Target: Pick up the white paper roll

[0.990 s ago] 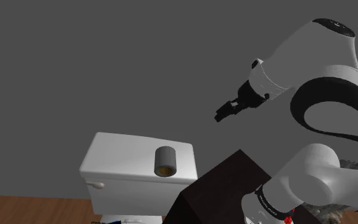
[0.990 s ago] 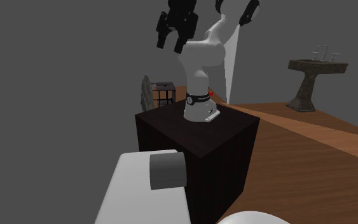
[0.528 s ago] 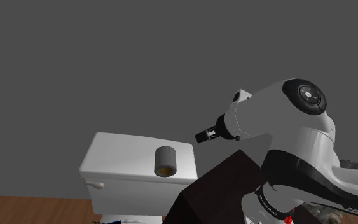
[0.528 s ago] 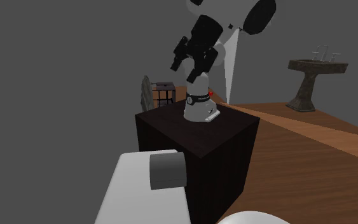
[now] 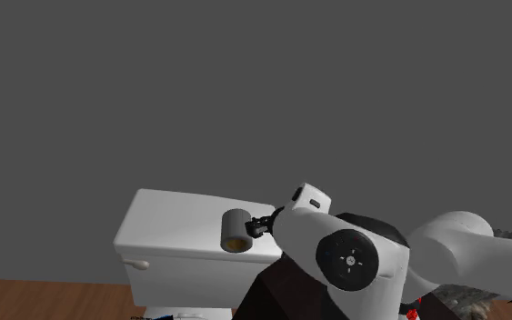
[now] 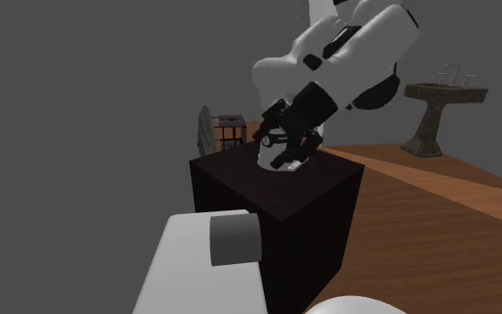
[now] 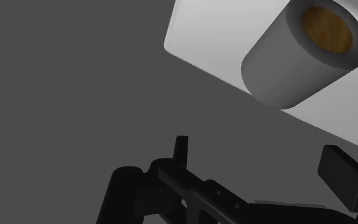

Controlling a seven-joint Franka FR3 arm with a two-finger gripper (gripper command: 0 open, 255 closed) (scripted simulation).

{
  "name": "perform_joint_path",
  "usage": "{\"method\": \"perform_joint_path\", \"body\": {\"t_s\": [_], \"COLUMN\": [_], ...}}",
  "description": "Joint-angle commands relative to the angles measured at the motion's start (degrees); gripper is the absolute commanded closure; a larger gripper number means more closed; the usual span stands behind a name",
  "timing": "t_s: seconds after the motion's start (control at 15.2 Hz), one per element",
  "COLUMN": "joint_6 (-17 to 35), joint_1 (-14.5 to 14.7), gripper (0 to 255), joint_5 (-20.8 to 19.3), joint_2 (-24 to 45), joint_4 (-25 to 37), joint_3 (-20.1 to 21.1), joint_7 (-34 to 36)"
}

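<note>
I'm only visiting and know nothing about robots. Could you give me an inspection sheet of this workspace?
Surface: white toilet tank lid, next to the dark box stand.
Job's things: grey paper roll with a brown core, lying on its side on the lid, not held.
Clutter: nothing seen.
Grippers: gripper open, aimed at the roll, not touching it.
Cables: nothing seen.
Surroundings: grey walls, wooden floor, pedestal sink.
</note>
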Motion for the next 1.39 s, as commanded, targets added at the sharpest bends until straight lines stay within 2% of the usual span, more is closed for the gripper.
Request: {"method": "perform_joint_path", "body": {"t_s": [0.0, 0.33, 0.53, 0.73, 1.06, 1.32], "joint_6": [1.81, 2.09, 0.31, -2.66, -2.05, -1.59], "joint_1": [-7.03, -21.36, -28.32, -34.38, -36.75, -37.96], "gripper": [0, 0, 0, 0, 0, 0], "joint_5": [-0.22, 0.42, 0.77, 0.70, -0.31, 0.38], "joint_2": [-0.01, -7.14, -13.65, -20.81, -21.56, -22.94], "joint_4": [3.51, 13.10, 20.26, 28.35, 30.37, 31.83], "joint_3": [9.27, 26.32, 33.25, 37.97, 40.79, 42.68], "joint_7": [5.64, 15.58, 20.59, 25.28, 28.26, 29.45]}}
